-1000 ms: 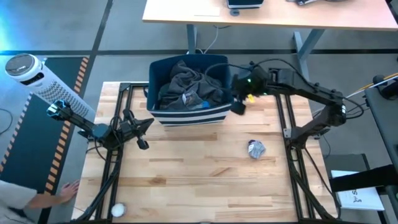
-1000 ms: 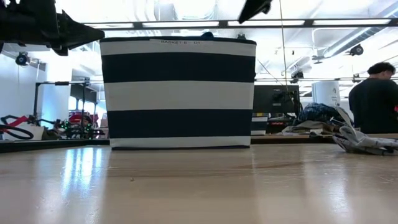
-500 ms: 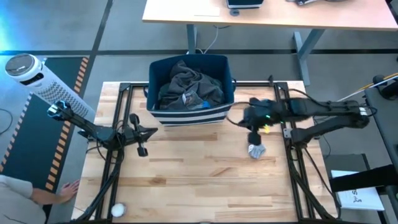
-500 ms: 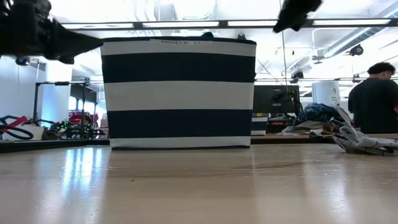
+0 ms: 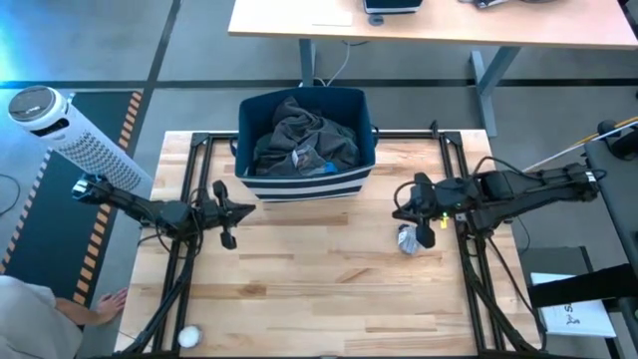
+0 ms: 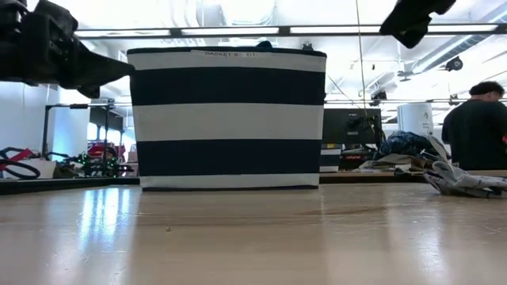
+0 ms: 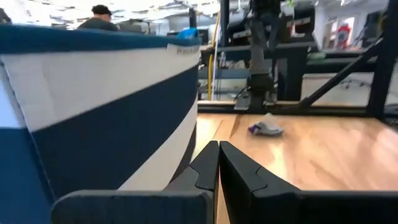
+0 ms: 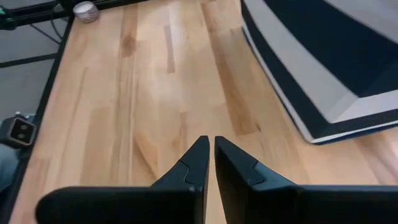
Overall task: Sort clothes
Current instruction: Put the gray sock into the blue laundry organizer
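Swinging away from the striped bin (image 5: 305,140) at upper centre and down to the right-middle of the high view, the right hand (image 5: 411,211) now hangs just beside the small grey piece (image 5: 409,239) lying loose on the table (image 5: 309,279). Fingers nearly together in its wrist view, holding nothing. A second ago at the bin's right rim, half a second ago directly over the piece, now a touch to its upper side. Likely lining up a pick of that last loose garment. Dark charcoal clothes (image 5: 304,135) heaped inside the bin, with a blue scrap (image 5: 325,166) among them. Left hand (image 5: 225,211) waiting at centre-left beside the bin's lower corner, pressed shut, empty, turned slightly since a second ago.
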